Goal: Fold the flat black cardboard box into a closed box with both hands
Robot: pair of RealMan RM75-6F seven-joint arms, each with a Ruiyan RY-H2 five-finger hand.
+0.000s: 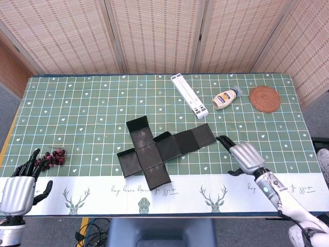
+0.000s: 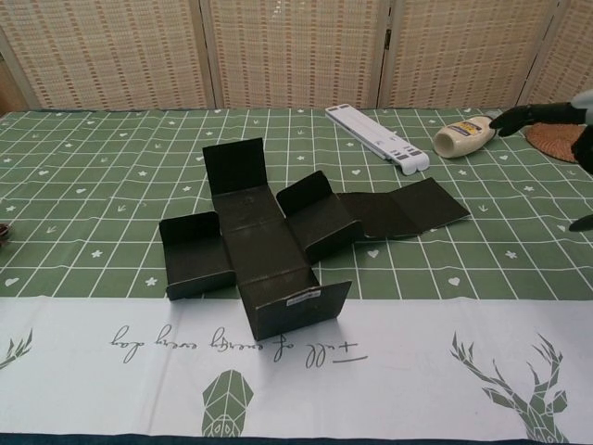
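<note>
box [image 1: 160,151] is lying unfolded at centre; right hand [image 1: 245,156] is being held open just right of it; left hand [image 1: 18,188] open near left.

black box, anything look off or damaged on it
No damage shows. The black box is still an unfolded cross lying askew to the tablecloth grid, with several flaps already tilted up and the long flap flat. Neither hand touches it.

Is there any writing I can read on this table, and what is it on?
"full of energy every day", cursive, upside down in the chest view: white hem of the tablecloth.
Small white sticker on the black box: too small to read.
Label on the squeeze bottle: blurred, unreadable.
White stand and coaster: no text visible.
</note>
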